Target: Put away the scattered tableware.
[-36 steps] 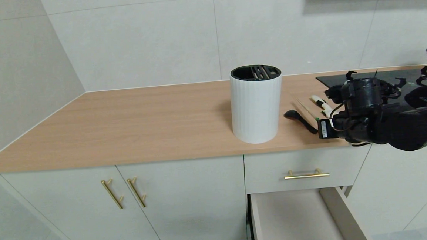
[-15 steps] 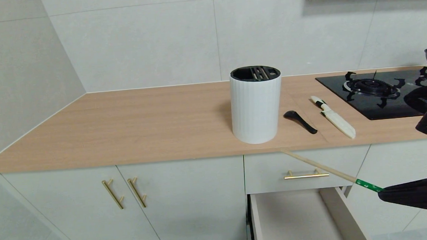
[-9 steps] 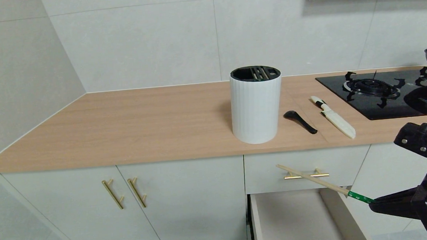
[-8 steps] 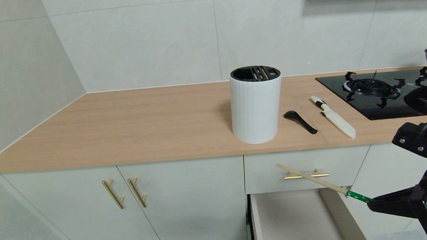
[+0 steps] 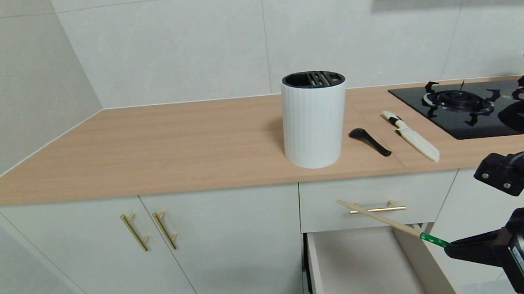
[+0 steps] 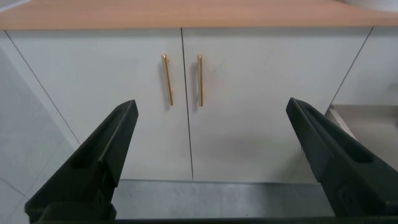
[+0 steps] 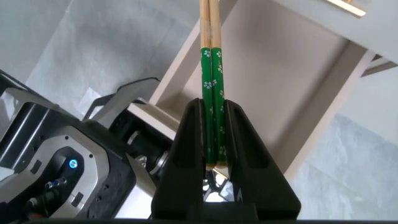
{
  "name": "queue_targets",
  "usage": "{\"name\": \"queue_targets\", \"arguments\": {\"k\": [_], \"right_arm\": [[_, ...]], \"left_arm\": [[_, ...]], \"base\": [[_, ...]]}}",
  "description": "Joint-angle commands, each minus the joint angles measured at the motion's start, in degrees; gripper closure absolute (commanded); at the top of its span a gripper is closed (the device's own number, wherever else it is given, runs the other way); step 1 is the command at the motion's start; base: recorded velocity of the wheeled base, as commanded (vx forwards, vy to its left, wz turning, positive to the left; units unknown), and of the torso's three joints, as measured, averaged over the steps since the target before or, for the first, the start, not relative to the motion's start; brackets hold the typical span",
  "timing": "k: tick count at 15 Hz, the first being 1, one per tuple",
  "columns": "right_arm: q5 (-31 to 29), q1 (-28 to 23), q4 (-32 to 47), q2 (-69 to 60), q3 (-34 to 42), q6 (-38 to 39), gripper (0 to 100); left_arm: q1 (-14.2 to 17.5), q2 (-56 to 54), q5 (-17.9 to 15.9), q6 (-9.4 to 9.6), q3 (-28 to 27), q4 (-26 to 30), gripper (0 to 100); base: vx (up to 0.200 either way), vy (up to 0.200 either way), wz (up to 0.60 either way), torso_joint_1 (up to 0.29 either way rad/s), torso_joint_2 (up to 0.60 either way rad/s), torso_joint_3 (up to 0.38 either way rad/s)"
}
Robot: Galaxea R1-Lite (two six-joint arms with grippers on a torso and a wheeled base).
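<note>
While right jaws clamp chopsticks (image 5: 380, 218) over right wall of open drawer (image 5: 416, 258) | left jaws apart

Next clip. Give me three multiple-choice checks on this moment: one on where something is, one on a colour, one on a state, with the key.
1. Where does the black spoon lie?
A. On the countertop, between the white holder and the knife
B. Inside the holder
C. On the stove

2. What colour are the held ends of the chopsticks?
A. Red
B. Green
C. Blue

3. How is the right hand?
A. Open and empty
B. Shut on the chopsticks
C. Shut on the knife

Key:
1 A, the spoon rests flat on the wood beside the holder.
2 B, the right wrist view shows green bands with white specks.
3 B, it clamps both sticks, by the open drawer.
</note>
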Motion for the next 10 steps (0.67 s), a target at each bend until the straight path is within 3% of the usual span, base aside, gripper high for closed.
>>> {"name": "queue_targets", "arguments": {"k": [1,10], "right_arm": [[0.06,0.05,0.05,0.28,0.09,-0.09,100],[0.06,0.31,-0.65,0.90,0.80,-0.88,100]], "left_arm": [[0.01,0.07,0.02,0.00,0.00,0.01,0],[0.01,0.07,0.02,0.00,0.00,0.01,0]], "base": [[0.000,0.000,0.00,-0.198,0.46,0.261],[0.000,0.000,0.00,-0.178,0.47,0.293]]}}
